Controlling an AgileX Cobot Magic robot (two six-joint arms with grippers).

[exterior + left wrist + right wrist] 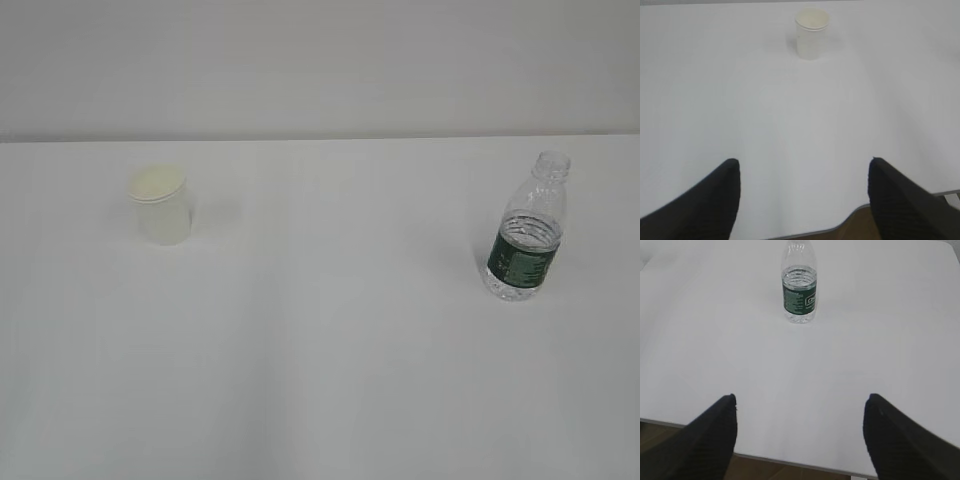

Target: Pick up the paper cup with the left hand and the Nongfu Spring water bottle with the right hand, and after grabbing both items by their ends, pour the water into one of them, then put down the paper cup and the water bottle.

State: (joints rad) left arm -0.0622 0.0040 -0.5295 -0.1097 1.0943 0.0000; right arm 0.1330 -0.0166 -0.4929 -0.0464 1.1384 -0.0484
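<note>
On the white bench (320, 380), toward its left side in the exterior view, the paper cup (160, 206) stands upright with its mouth up, showing a rolled rim and a pale cream inside. Well apart from it, toward the right side, the Nongfu Spring water bottle (527, 228) also stands upright, uncapped, clear and ribbed, with a dark green label band around its middle and water (799, 278) reaching just above that band.

Neither arm appears in the exterior view. In the left wrist view the left claw (802, 172) has its two black fingers spread wide apart, holding nothing, at the near edge of the bench, with the cup far ahead. In the right wrist view the right claw (799, 412) is likewise spread and empty at the near edge, the bottle standing well ahead, slightly left of centre.
</note>
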